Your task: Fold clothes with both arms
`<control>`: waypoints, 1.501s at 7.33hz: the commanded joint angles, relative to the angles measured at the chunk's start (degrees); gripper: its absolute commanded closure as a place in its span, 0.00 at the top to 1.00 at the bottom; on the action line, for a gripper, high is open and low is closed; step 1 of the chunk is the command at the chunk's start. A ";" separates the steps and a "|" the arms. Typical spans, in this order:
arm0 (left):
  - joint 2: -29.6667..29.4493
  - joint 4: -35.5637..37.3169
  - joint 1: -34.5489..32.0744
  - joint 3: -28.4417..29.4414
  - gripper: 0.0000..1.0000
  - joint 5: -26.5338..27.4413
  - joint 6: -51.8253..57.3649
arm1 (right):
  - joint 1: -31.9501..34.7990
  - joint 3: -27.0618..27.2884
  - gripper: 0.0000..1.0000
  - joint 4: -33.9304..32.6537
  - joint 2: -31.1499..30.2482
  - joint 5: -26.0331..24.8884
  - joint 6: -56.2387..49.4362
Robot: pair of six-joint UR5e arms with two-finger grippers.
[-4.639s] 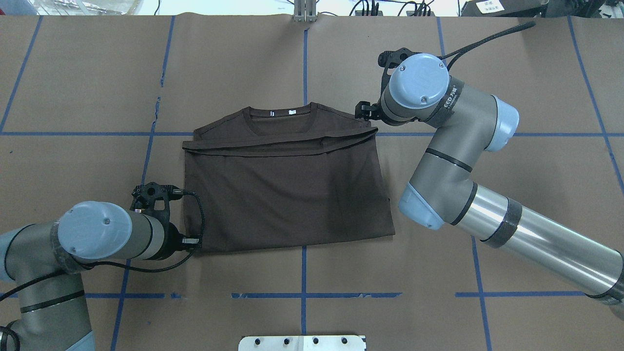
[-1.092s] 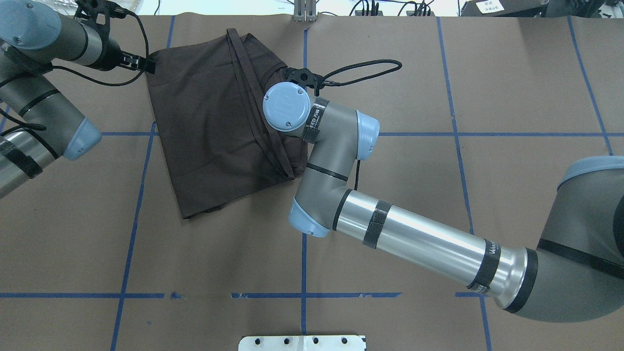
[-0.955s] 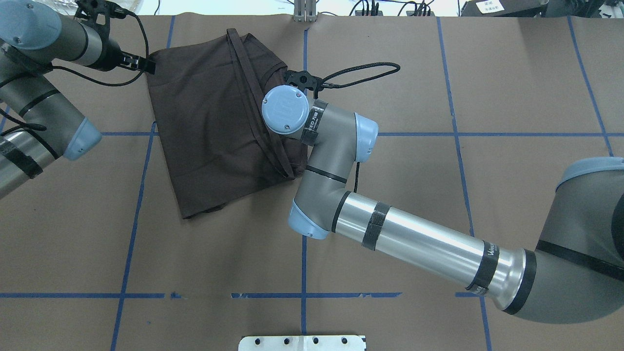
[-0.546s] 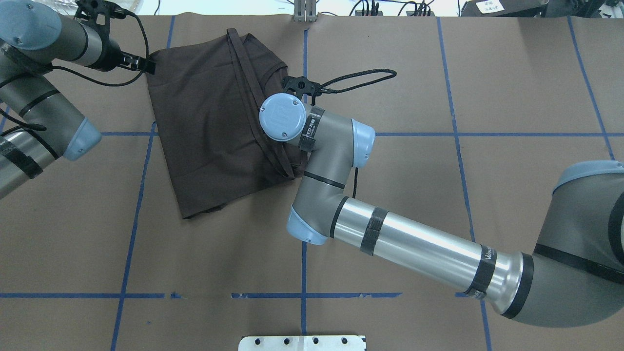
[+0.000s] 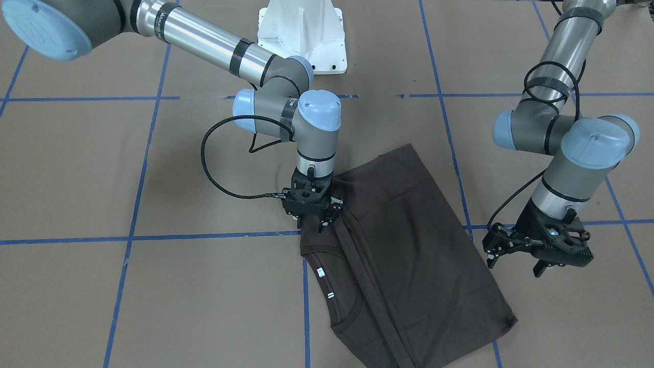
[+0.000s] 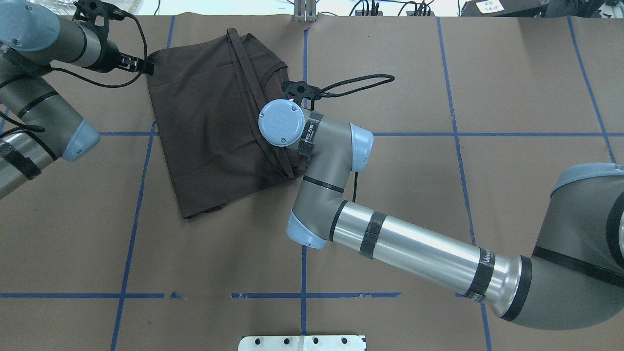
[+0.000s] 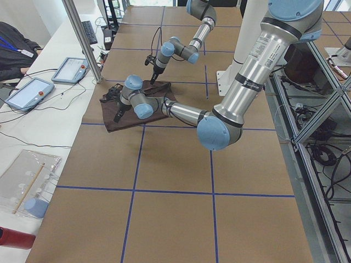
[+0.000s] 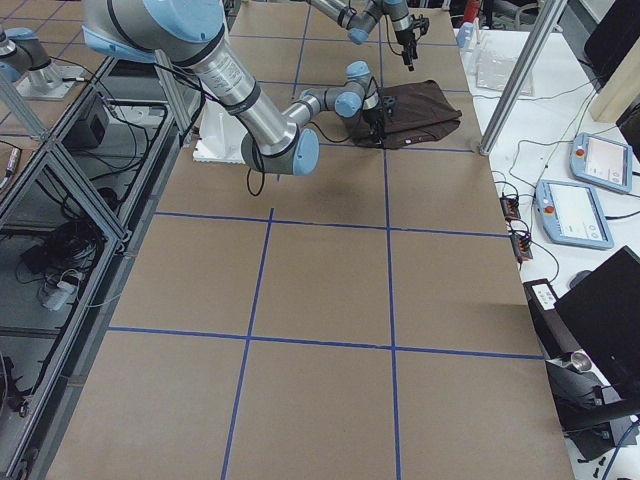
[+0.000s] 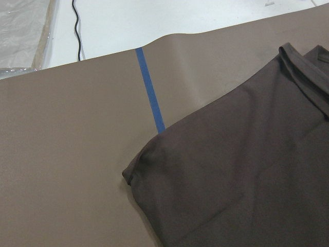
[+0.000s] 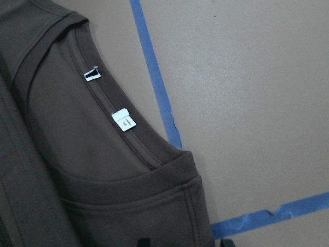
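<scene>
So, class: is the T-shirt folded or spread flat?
Folded. The T-shirt lies doubled over, its hem edge running beside the collar, no sleeves sticking out.

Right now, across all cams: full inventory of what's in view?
T-shirt: 1, dark brown, folded, lying skewed on the table's far-left part.
Neck tags: 2, white, inside the collar.
Table cover: 1, brown, over the whole tabletop.
Tape lines: several, blue, a grid on the cover.
Pedestal: 1, white, at the table's robot side.
Teach pendants: 2, grey, on the side bench.
Arms: 2, silver-grey with light blue caps.
Left gripper: 1, black, open, beside the shirt's corner and clear of it.
Right gripper: 1, black, half open, at the shoulder by the collar.
</scene>
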 commanded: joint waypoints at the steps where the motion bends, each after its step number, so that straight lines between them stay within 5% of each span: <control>1: 0.08 -0.06 0.06 0.06 1.00 0.00 0.00 | -0.09 -0.16 0.55 0.00 -0.01 -0.09 0.00; 3: 0.08 -0.07 0.06 0.06 1.00 0.00 0.00 | -0.09 -0.16 0.13 0.00 -0.01 -0.09 0.00; 4: 0.17 -0.07 0.06 0.06 1.00 0.09 0.00 | -0.01 -0.07 0.00 -0.09 0.08 -0.09 -0.09; 8: 0.17 -0.07 -0.03 -0.03 1.00 0.00 0.00 | -0.01 3.77 0.00 -0.87 -0.97 0.43 -0.44; 11: 0.17 -0.07 0.06 -0.03 1.00 0.00 -0.09 | -2.27 26.99 0.00 -6.65 -17.69 0.00 -0.44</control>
